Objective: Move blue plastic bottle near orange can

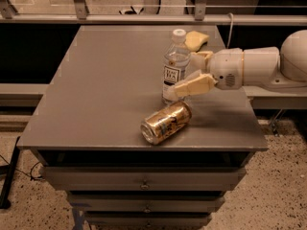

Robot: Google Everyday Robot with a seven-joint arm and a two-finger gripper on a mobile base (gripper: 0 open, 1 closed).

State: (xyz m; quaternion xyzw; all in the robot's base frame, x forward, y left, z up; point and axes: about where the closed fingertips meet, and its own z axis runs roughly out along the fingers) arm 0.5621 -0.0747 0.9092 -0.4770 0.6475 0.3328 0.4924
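Reaching in from the right edge of the frame, my gripper [187, 74] sits just right of centre, over the right half of the table [105, 90]. Its tan fingers [194, 85] are open at the blue plastic bottle [175, 66], the near one lying across the bottle's lower body and the other behind it to the right. My white arm [254, 66] runs level out to the right edge.

The bottle stands upright near the middle of the frame, long axis vertical, white cap at the top and label facing the camera. Its base rests on the tabletop.

Just below it, towards the front edge of the table, the orange can [166, 122] lies on its side. Its long axis runs from lower left to upper right, with the silver-rimmed end turned to the lower left, towards the camera. The can's upper right end lies near the bottle's base, just beside my near finger; I cannot tell whether they touch.

A yellow sponge [196, 40] lies behind the bottle, up and to the right, near the table's far edge.

The tabletop is flat, matte grey. Below its front edge are stacked drawers [144, 182] with small knobs. A pale rail [120, 19] crosses the top of the frame behind the table, and the speckled floor [268, 195] shows at the lower right. A dark cable [9, 176] runs along the lower left.
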